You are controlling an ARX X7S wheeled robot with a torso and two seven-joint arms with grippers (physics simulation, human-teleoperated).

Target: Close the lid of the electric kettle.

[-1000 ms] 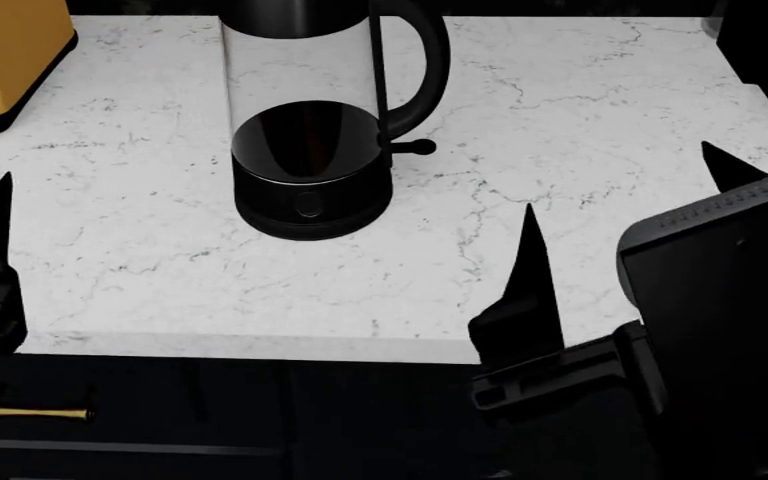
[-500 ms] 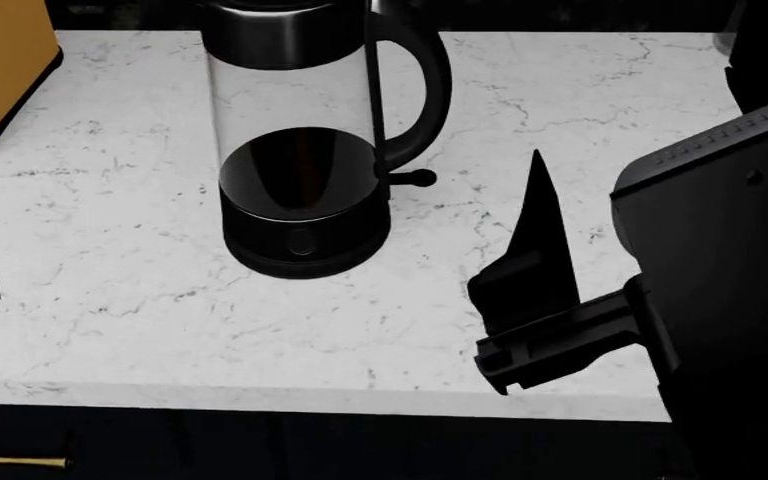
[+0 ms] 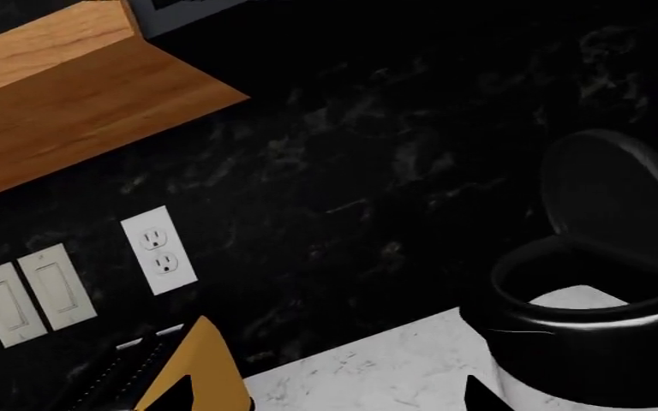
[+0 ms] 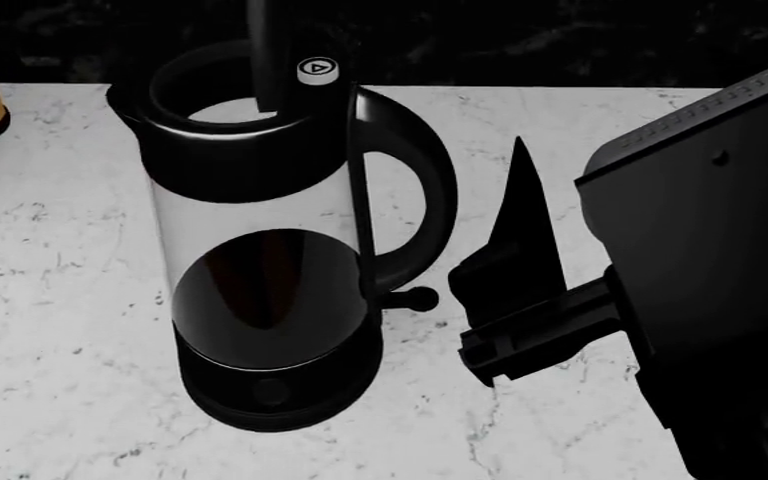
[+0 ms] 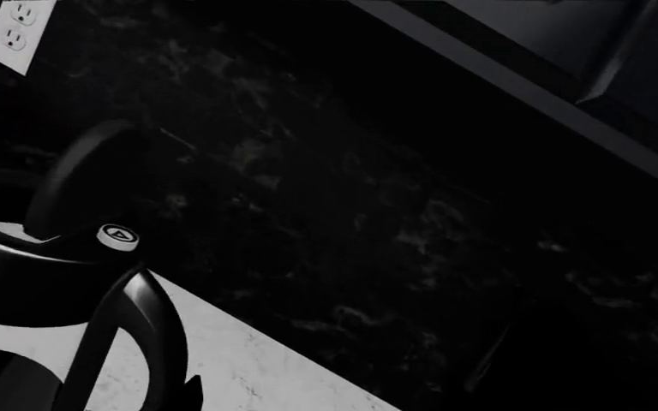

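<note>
Currently, status:
progress: 0 of 1 steps done; the lid [image 4: 272, 50] stands upright on its hinge over the open rim, nothing is touching it.
left to do: bring an arm to the raised lid and push it down flat onto the rim.
kettle: the electric kettle [image 4: 271, 250] sits on the white marble counter [image 4: 51, 330], handle toward my right side.
right gripper [image 4: 524, 250]: beside the handle, not touching it, holding nothing; only 1 fingertip shows, so I cannot tell how far it is open.
left gripper: just a dark sliver at the head view's edge; cannot tell its opening, no grasp visible.
markings: white button [image 4: 315, 69] with a triangle symbol by the hinge.
text/brands: none readable anywhere.
</note>
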